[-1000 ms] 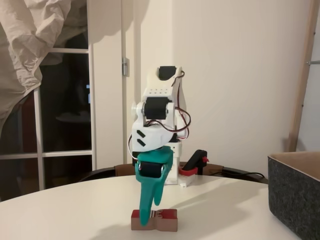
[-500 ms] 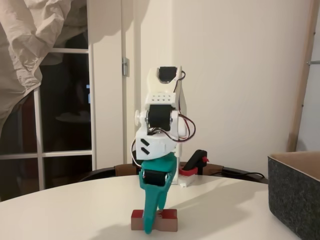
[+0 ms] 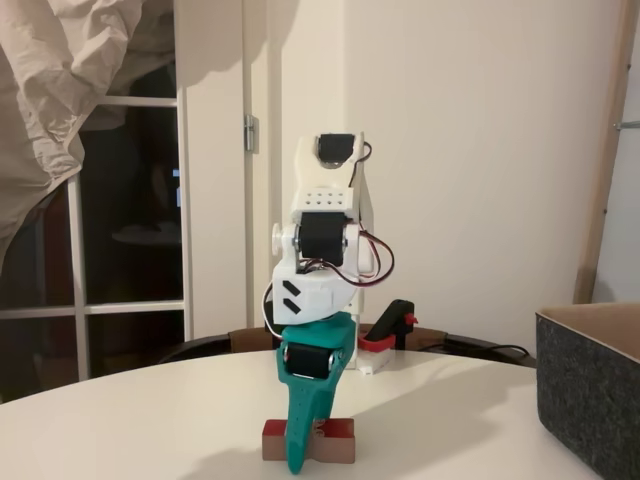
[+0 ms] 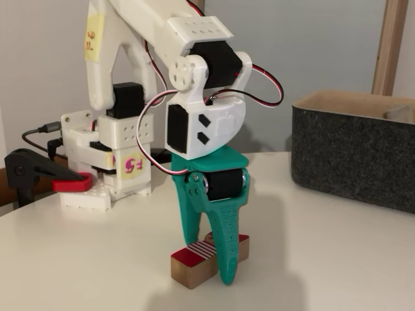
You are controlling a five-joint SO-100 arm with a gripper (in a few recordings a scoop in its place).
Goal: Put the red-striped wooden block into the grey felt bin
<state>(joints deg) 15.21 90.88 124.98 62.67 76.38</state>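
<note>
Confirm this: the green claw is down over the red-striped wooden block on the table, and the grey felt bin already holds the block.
Wrong about the bin. Both fixed views show the red-striped wooden block on the table, under the green claw, apart from the grey felt bin. The rest stands.

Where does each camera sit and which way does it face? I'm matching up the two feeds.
A fixed view: low at the table's edge, facing the arm head-on; green gripper down on the red-striped wooden block, grey felt bin at right.
Another fixed view: closer, slightly raised, off to one side; arm base with red-and-black clamp at left.
Shared: gripper, block, bin, white table.
</note>
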